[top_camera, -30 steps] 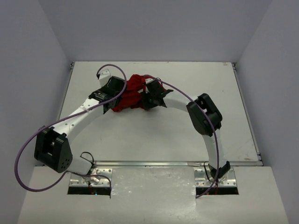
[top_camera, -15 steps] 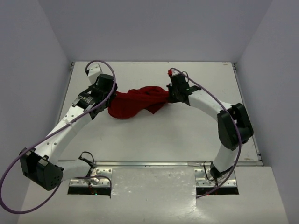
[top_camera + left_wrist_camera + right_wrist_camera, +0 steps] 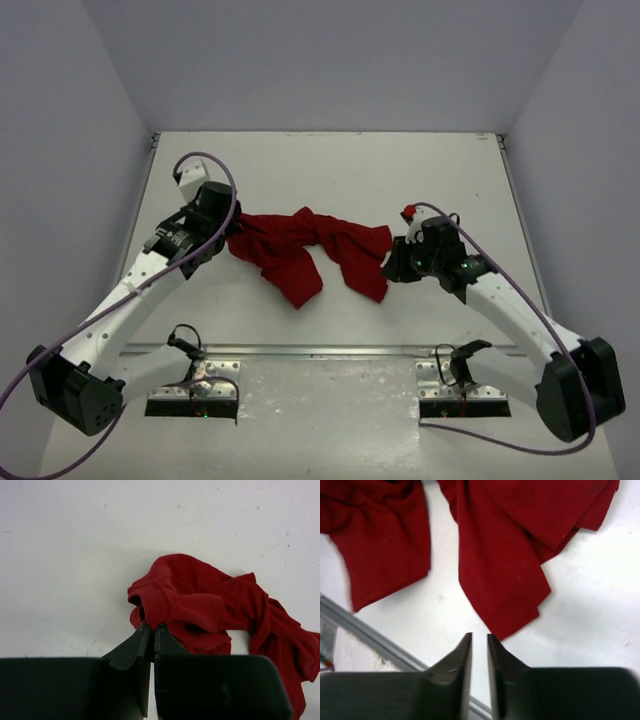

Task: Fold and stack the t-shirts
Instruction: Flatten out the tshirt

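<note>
Clamped tight, my left gripper point(image 3: 152, 629) has a bunched fold at one end of the dark red t-shirt point(image 3: 300, 245) pinched between its fingertips, with no gap showing between the fingers. From that fold the cloth runs away across the white table point(image 3: 330, 165) in a rumpled, twisted band. My right gripper point(image 3: 479, 637) sits at the other end of the shirt. Its fingers are drawn almost together, only a thin slit of table showing between them, and they hold nothing. The nearest corner of the cloth lies just beyond their tips, apart from them. From above, the shirt stretches between my two arms over the middle of the table, unfolded. Two loose flaps spread toward the near edge, one in the middle and one close to my right gripper. A metal rail point(image 3: 365, 635) along the table's near edge shows beside my right fingers
</note>
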`<state>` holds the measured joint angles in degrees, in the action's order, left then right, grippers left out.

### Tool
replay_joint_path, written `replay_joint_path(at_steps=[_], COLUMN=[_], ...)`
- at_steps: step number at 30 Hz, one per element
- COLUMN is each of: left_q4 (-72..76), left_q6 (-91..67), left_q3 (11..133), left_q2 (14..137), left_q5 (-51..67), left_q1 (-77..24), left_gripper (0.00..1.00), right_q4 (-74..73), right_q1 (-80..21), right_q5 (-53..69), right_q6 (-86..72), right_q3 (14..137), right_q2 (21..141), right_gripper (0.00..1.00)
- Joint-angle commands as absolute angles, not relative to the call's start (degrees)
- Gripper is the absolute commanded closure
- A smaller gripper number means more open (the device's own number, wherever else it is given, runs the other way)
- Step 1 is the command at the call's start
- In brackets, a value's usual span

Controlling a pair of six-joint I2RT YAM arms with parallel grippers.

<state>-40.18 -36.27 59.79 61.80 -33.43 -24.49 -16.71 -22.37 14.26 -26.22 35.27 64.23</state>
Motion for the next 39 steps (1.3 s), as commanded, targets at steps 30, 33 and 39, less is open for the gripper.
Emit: replay_joint_path(at_steps=[30, 33, 39], left_q4=[-58.55, -54.76, -53.18], left_q6=[-96.33, -96.50, -95.19], left_q3=[47.29, 46.14, 46.32], left_q2=[80.15, 81.73, 83.76], left_q5=[-30.67, -31.90, -35.07], left_q1=[-66.18, -66.01, -61.45], left_gripper=[0.16, 0.28, 0.42], right_q4=[-17.40, -18.28, -20.30], right_q1=[-24.96, -24.96, -24.96], right_q5=[9.85, 9.41, 9.23], right_q6=[-29.53, -28.74, -27.33], right_q3=[29.80, 29.88, 29.88], right_q2=[57.58, 55.99, 54.49], right_gripper=[0.42, 0.42, 0.41])
